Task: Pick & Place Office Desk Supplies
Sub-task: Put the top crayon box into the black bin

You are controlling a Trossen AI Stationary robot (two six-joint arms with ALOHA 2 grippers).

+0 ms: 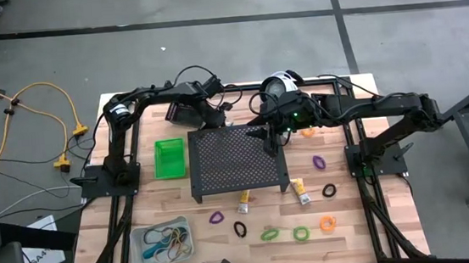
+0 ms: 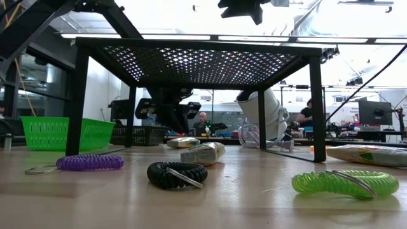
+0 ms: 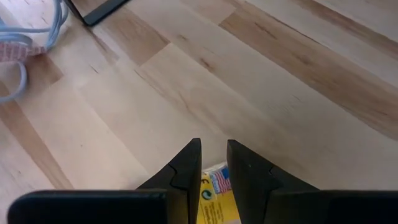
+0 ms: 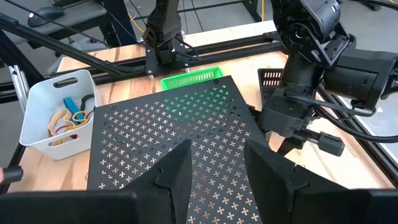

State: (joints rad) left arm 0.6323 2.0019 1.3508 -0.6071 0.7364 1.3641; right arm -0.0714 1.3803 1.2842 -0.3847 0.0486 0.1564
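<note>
- The left claw is hanging low over the tabletop at the far edge, behind the stand. Its fingers are standing narrow, and a yellow tube is sitting in the slot between them. Whether the tube is pinched or only lying just beneath, I cannot tell.
- The right claw is hovering above the stand's perforated top, fingers parted to a middling gap and holding nothing.
- Well apart from both claws, two more yellow tubes are lying at the stand's near edge, one on each side of its front right leg.
- Loops are lying loose on the near half of the tabletop: purple, black, two green and orange in a rough row. Another purple and black are lying to the right of the stand.
- The green bin is sitting just left of the stand, touching or nearly so.
- The clear bin is sitting at the near left, holding bands of several colours.
- The black bin is sitting at the far edge, under the left arm.
</note>
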